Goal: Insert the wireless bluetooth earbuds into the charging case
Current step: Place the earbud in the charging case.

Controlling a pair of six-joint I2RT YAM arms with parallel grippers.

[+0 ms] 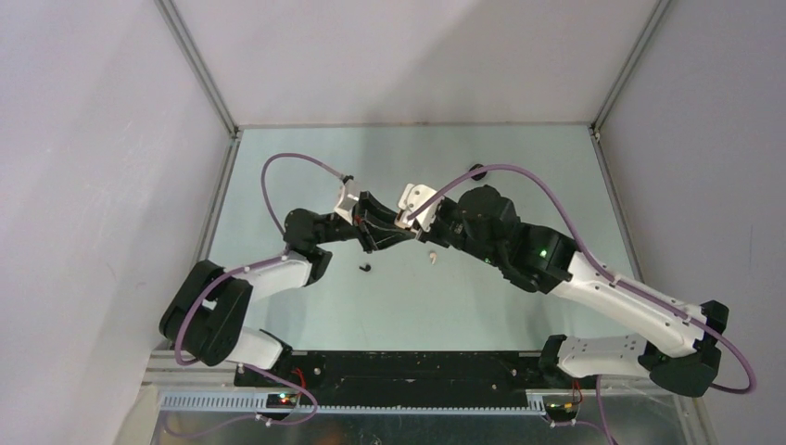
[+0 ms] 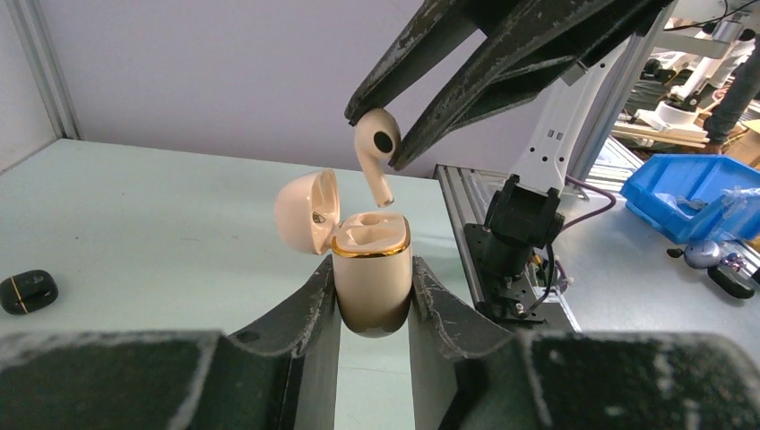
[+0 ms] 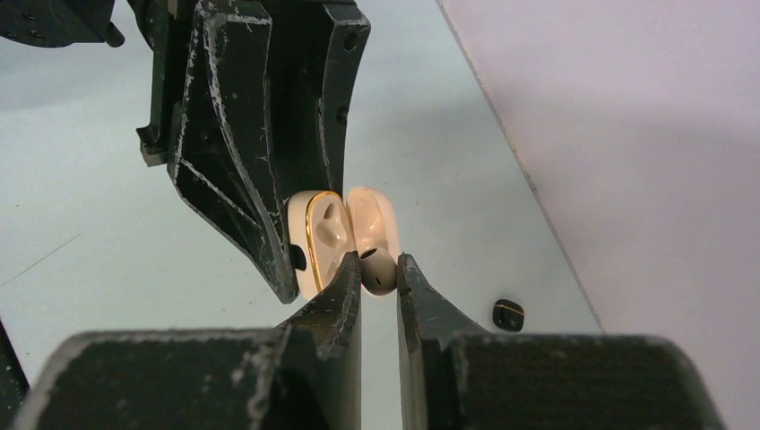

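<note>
Top external showed the smooth, pale green table (image 1: 482, 315) with the two black-and-white arms bent inward, their wrists meeting above its middle, where the fingertips were too crowded for us to make out. Left wrist gave us the clearer look: the left gripper (image 2: 372, 264) had its scuffed, matte black fingers (image 2: 309, 300) closed against both sides of the charging case (image 2: 372, 300), a glossy cream shell, rounded at the bottom, with a thin gold rim. It was held upright off the table, its domed lid (image 2: 305, 210) hinged open and its lower half showing between the fingers. Above it the right gripper (image 2: 376, 134) had its worn jaws pinched nearly closed on the bulbous head of a cream-white earbud (image 2: 376, 143). The stem pointed down, just over the moulded wells of the case, and we could not tell whether it touched. Right wrist showed the same pinch from behind, with most of the bud hidden by the fingers. Near the far wall lay a small black pebble-shaped case (image 2: 27, 291) with a fine gold line. On the table just beside the grippers lay a second cream bud (image 1: 431, 253) and a dark speck (image 1: 365, 267), too small to identify.
</note>
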